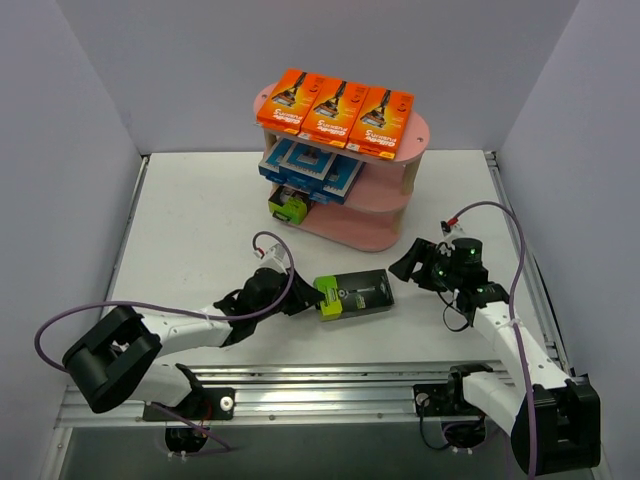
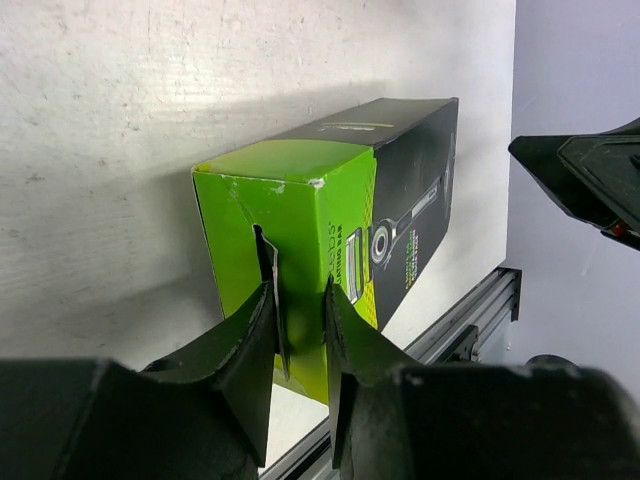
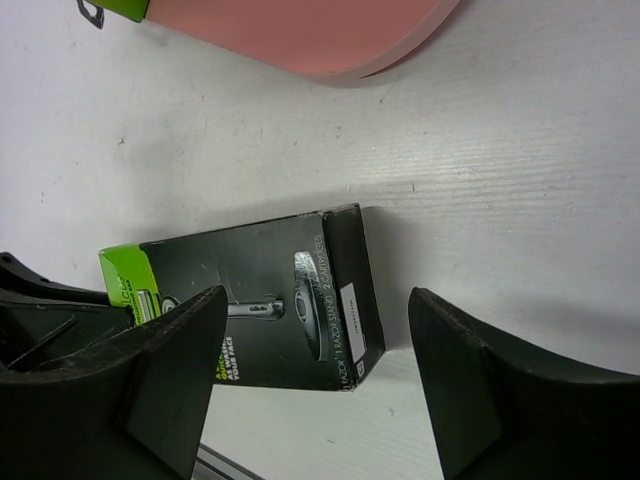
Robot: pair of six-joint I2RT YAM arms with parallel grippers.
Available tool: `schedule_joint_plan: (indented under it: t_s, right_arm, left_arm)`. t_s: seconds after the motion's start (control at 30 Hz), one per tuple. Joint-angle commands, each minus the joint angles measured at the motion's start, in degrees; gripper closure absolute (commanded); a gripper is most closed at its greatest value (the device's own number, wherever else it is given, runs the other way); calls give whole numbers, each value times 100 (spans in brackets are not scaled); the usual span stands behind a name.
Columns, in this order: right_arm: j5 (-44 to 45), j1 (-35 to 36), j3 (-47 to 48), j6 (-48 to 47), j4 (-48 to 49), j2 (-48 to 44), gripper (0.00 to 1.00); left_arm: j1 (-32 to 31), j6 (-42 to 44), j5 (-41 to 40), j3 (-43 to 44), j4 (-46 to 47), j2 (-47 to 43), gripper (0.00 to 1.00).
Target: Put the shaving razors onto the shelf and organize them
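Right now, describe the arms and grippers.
The left arm and right arm have white links and black joints, each trailing a purple cable. The left gripper and right gripper have black wedge-shaped fingers. Green lights glow by the right wrist.

Overhead; both wrists near black pack (image 1: 355, 293)

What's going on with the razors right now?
The left hand pinches the lime-green end tab of a black-and-green pack lying on the table. The right hand hangs open beside it, holding nothing. On the shelf, three orange packs sit on top, blue-and-white packs in the middle, one more black pack on the lowest tier.
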Motion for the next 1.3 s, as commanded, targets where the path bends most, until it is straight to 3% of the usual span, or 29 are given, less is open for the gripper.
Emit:
schedule_joint_plan:
  t_s: [0.0, 0.63, 1.27]
  right_arm:
    - [7, -26, -87, 0, -56, -134, 31]
    - [-98, -26, -271, 106, -65, -301, 31]
    - [-98, -26, -298, 132, -21, -275, 31]
  left_arm:
    - [94, 357, 36, 362, -105, -339, 98]
    - [683, 471, 361, 318, 79, -708, 98]
    - [833, 832, 309, 477, -133, -796, 98]
